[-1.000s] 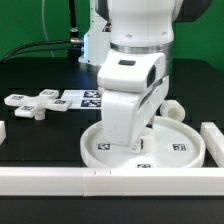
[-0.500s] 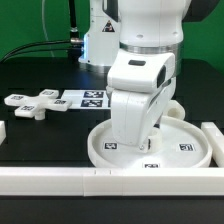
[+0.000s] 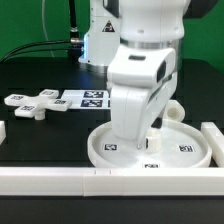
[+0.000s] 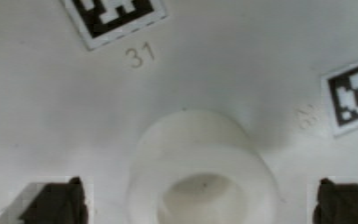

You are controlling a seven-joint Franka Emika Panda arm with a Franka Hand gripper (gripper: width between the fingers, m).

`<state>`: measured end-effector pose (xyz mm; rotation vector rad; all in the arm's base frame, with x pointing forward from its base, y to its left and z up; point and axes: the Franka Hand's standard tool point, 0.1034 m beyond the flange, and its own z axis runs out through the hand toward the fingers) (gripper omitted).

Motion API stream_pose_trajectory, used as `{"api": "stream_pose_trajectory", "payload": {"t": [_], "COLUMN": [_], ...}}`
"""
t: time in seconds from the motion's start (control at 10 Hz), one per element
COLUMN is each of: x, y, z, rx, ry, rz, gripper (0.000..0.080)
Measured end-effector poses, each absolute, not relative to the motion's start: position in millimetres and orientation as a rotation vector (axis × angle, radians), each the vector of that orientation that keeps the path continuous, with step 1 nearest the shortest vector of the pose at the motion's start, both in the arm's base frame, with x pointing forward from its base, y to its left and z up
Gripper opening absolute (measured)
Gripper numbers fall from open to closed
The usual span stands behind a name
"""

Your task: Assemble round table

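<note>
The large round rimmed disc (image 3: 185, 152) lies flat near the front bar, with tags on its face. My gripper (image 3: 150, 146) hangs straight down over its middle, fingertips just above or at the surface. In the wrist view the disc (image 4: 194, 90) fills the picture, and its raised centre socket (image 4: 202, 178) sits between my two dark fingers (image 4: 51, 202). The gripper (image 4: 201, 205) is open and holds nothing. The small cross-shaped piece (image 3: 35, 104) lies far off at the exterior view's left. The stubby post (image 3: 174, 108) shows partly behind my arm.
The marker board (image 3: 90, 98) lies behind the disc. A long white bar (image 3: 60, 180) runs along the front, another bar (image 3: 212, 135) stands at the exterior view's right, and a short piece (image 3: 3, 130) is at the left edge.
My arm has moved toward the exterior view's right over the disc. The disc's tags have also shifted a little to the right. The cross-shaped piece has not moved.
</note>
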<state>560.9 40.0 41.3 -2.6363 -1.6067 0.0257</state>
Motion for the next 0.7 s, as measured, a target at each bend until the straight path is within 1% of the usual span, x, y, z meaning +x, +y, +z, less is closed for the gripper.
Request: {"api": "stream_pose_trajectory", "payload": {"t": [0.2, 0.4, 0.5, 0.6, 0.7], "x": [544.9, 527.1, 518.6, 516.6, 517.2], "y": [43.7, 50.8, 58.8, 65.2, 63.0], "z": [58.5, 69.8, 69.6, 68.2, 68.1], "rx": [-2.712, -2.831, -2.878, -2.882, -2.876], "ry": [-1.499, -1.289, -1.184, -1.169, -1.182], "rz": [0.024, 0.017, 0.024, 0.03, 0.029], "gripper": [0.0649, 0.0649, 0.0649, 0.0649, 0.0649]}}
